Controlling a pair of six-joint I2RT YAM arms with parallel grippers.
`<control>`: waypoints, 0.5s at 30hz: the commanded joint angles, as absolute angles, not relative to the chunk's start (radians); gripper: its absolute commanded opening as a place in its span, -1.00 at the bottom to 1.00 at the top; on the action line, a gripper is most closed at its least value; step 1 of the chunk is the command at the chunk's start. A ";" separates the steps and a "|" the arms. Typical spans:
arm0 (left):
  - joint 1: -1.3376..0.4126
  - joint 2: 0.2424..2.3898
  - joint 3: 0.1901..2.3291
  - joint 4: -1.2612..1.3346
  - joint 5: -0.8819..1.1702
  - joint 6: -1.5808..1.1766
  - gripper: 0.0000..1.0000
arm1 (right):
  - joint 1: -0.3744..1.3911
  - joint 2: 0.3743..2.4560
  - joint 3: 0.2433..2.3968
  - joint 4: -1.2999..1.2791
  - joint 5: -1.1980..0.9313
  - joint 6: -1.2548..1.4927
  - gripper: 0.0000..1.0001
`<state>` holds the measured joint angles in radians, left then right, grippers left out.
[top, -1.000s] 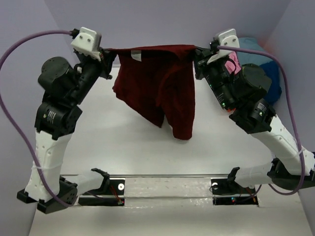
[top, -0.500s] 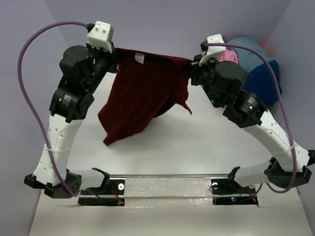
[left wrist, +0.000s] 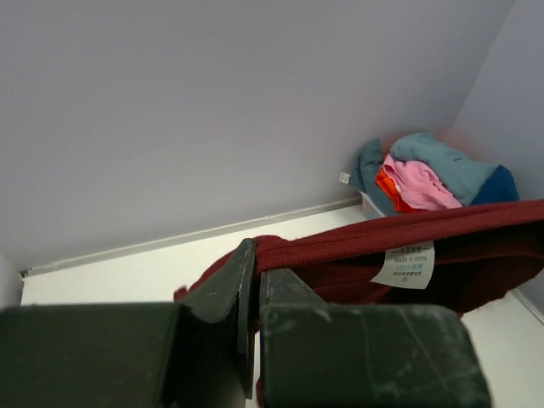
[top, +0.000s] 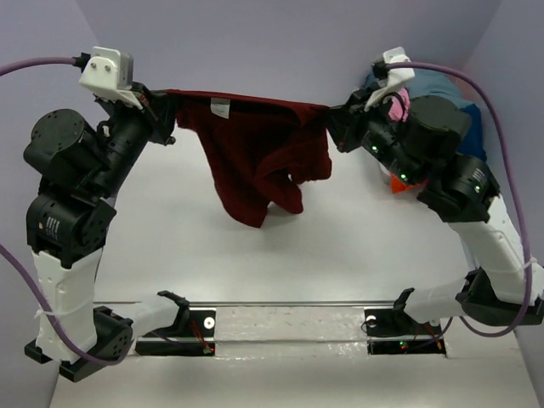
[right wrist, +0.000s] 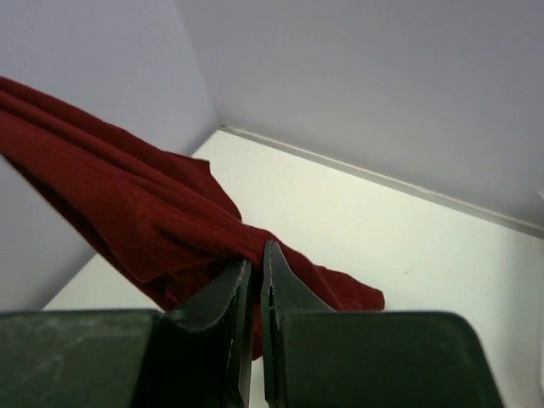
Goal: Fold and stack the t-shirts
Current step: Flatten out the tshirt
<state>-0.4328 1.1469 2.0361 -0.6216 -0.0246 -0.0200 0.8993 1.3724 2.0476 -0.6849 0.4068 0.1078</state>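
A dark maroon t-shirt (top: 259, 153) hangs in the air above the white table, stretched between both arms. My left gripper (top: 166, 100) is shut on its left top corner, and my right gripper (top: 333, 115) is shut on its right top corner. In the left wrist view the maroon t-shirt (left wrist: 382, 242) runs taut from the left gripper (left wrist: 255, 255), its white label facing the camera. From the right wrist, the maroon cloth (right wrist: 127, 212) is pinched in the right gripper (right wrist: 257, 255). Other t-shirts (left wrist: 425, 178), pink, teal-blue, navy and red, lie heaped in the far right corner.
Lilac walls (top: 280, 34) close the table at the back and sides. The heap of shirts (top: 442, 89) sits behind the right arm. A metal rail (top: 289, 319) with both arm bases runs along the near edge. Purple cables loop from each wrist.
Both arms have swung: the left gripper moved left and up, the right gripper slightly down. The hanging shirt swung from lower left back under the middle and is pulled tauter.
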 commanded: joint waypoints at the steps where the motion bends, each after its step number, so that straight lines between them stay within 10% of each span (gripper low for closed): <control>1: -0.402 1.072 2.123 -0.528 -0.181 -0.022 -0.89 | 0.873 1.204 2.056 -0.669 0.333 0.109 -0.86; 9: -0.402 1.162 1.933 -0.459 -0.259 -0.115 -0.89 | 0.856 1.291 1.979 -0.750 0.598 0.090 -0.86; 15: -0.402 1.232 1.613 -0.347 -0.250 -0.225 -0.89 | 0.735 1.359 1.599 -0.547 0.393 0.164 -0.86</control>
